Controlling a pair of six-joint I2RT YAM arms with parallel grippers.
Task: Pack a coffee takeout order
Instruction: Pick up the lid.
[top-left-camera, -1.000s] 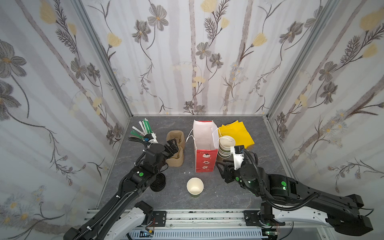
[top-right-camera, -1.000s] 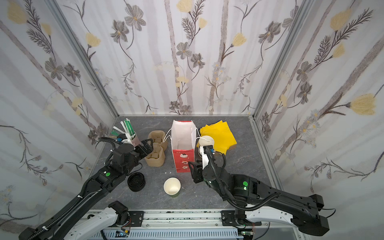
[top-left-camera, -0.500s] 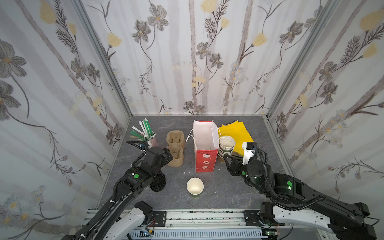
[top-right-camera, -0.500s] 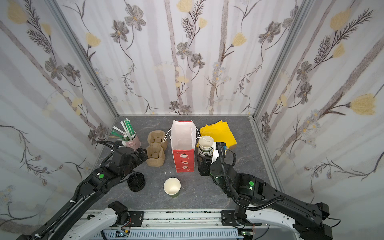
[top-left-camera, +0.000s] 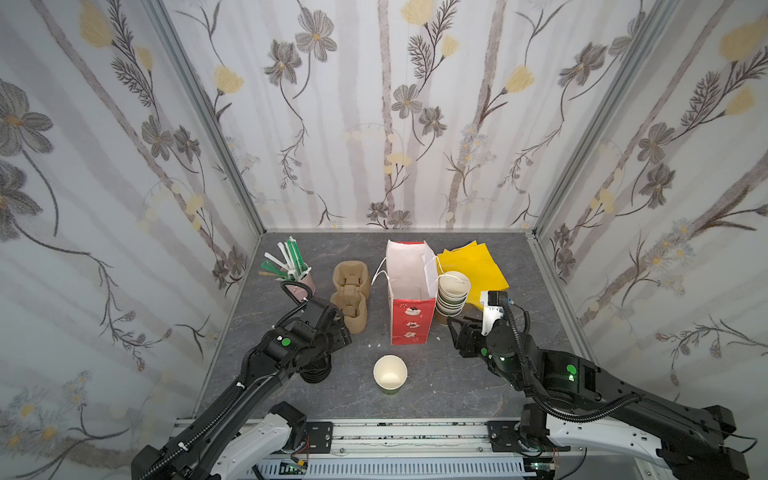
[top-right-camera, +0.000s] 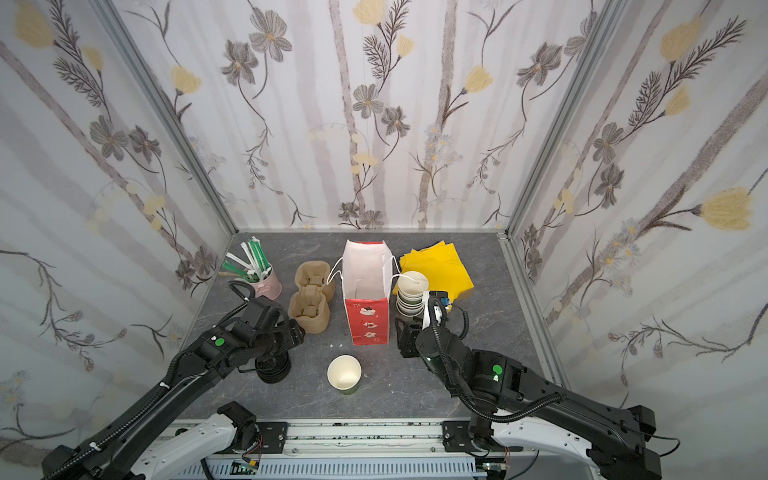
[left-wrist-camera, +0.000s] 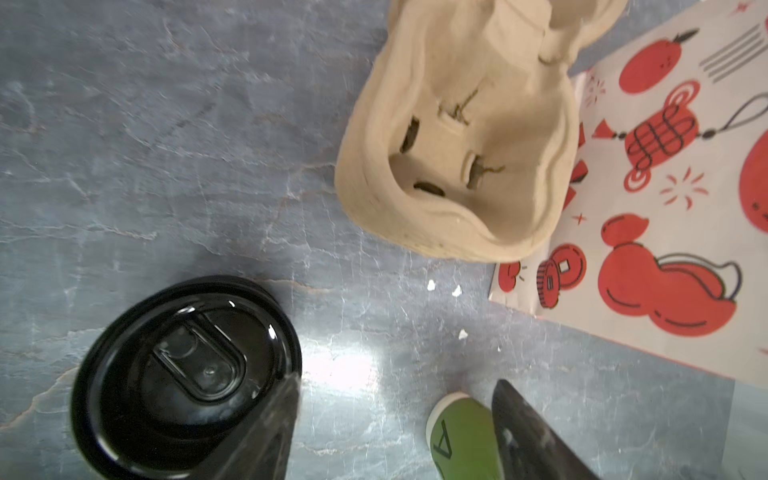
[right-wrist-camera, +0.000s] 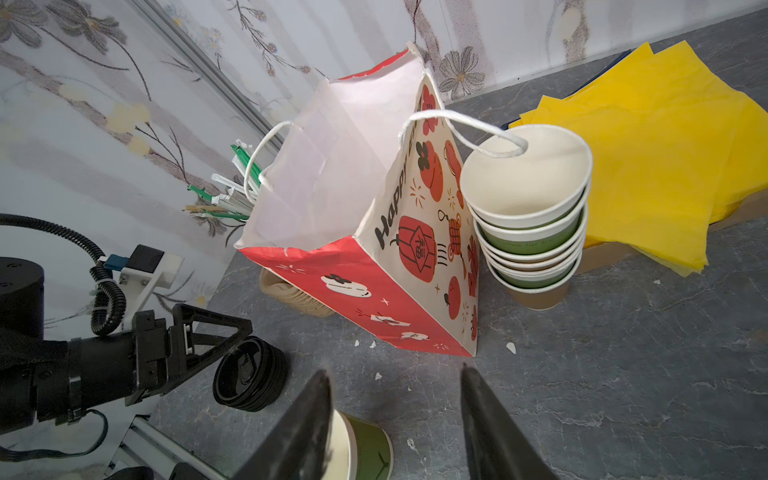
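A green paper cup (top-left-camera: 390, 374) with a white inside stands alone at the table's front centre, with no lid on it. A stack of black lids (left-wrist-camera: 183, 374) sits to its left. My left gripper (left-wrist-camera: 395, 395) hangs open just above the table, one finger over the stack's edge and the other beside the cup (left-wrist-camera: 461, 440); nothing is between them. The tan two-cup carrier (top-left-camera: 351, 295) lies beyond it, beside the red white-lined bag (top-left-camera: 409, 299), which stands open. My right gripper (right-wrist-camera: 395, 374) is open and empty, low in front of the bag's right corner, to the right of the cup (right-wrist-camera: 365, 449).
A stack of paper cups (top-left-camera: 453, 291) stands against the bag's right side, one bag handle draped over its rim. Yellow napkins (top-left-camera: 473, 266) lie behind it. Green and white straws (top-left-camera: 291, 262) stand in a pink holder at the back left. Patterned walls enclose three sides.
My left gripper has drawn back from the carrier toward the front and now hangs by the lid stack, its jaws a little narrower. The right arm has shifted slightly to the right.
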